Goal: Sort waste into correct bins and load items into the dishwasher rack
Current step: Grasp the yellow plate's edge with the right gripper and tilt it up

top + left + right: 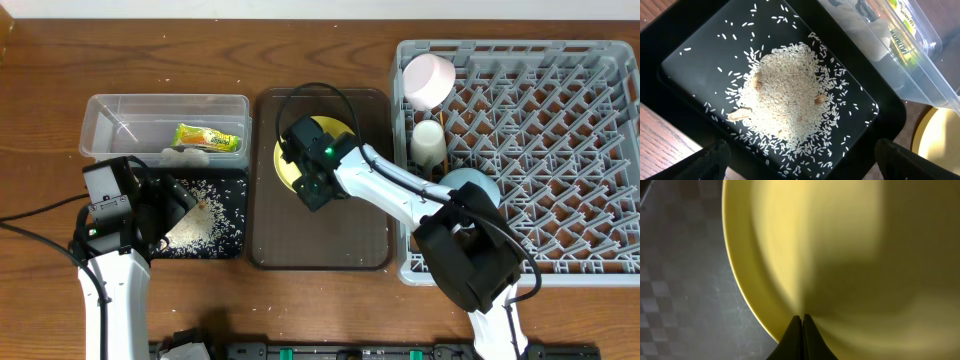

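Observation:
The yellow plate (335,135) lies on the dark brown serving tray (370,240). My right gripper (312,188) is shut, with its tips over the plate's inner surface (850,255) just inside the near-left rim and nothing between the fingers (802,316). My left gripper (168,208) is open and empty above the black tray (232,245), which holds a heap of white rice (790,95). The clear tub (110,110) holds the snack wrapper (208,137) and a white tissue (186,154). A thin brown stick, likely a chopstick, shows in the rack beside the white cup.
The grey dishwasher rack (560,150) stands at the right. Along its left side it holds the pinkish-white bowl (428,80), the white cup (429,142) and the light blue bowl (468,185). The right arm reaches across the rack's front left corner.

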Action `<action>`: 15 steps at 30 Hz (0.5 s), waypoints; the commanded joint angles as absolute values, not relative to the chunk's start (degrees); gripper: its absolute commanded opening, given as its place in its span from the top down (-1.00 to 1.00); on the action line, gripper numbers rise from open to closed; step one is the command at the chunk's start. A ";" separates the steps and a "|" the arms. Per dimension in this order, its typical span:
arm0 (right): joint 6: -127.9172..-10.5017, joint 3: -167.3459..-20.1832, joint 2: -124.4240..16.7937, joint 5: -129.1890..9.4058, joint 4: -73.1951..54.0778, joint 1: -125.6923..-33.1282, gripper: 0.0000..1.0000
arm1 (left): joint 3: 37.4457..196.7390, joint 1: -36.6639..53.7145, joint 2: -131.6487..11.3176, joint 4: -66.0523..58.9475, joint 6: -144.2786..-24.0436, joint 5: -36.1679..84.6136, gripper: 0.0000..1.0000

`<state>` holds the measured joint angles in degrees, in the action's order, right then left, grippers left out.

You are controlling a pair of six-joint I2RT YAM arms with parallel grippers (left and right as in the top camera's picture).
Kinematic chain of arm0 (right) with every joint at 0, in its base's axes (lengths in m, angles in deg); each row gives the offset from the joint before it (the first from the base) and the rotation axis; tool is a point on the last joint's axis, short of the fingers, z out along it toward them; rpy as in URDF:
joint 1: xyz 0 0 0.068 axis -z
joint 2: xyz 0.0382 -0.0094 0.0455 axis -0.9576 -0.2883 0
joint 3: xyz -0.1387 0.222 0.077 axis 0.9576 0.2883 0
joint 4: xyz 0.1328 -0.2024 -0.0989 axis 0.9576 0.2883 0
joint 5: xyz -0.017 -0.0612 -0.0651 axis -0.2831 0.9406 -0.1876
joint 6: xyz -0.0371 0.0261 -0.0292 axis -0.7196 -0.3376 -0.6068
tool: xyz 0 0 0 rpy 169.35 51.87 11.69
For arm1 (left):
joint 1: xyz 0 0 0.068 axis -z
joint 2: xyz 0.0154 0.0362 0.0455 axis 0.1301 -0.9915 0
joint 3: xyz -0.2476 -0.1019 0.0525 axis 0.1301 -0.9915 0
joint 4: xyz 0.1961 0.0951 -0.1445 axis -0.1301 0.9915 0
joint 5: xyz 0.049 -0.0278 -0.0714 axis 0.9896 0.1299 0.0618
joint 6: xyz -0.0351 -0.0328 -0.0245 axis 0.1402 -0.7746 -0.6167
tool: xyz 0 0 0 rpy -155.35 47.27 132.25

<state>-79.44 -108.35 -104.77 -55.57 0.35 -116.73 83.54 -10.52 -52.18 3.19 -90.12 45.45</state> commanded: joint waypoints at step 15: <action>-79.96 -109.01 -105.21 -74.39 8.18 -120.99 0.93 | 84.33 -10.79 -52.24 3.34 -90.42 46.36 -0.90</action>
<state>-79.44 -108.35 -104.82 -70.63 6.10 -120.12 83.54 -10.52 -52.18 3.17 -90.14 45.45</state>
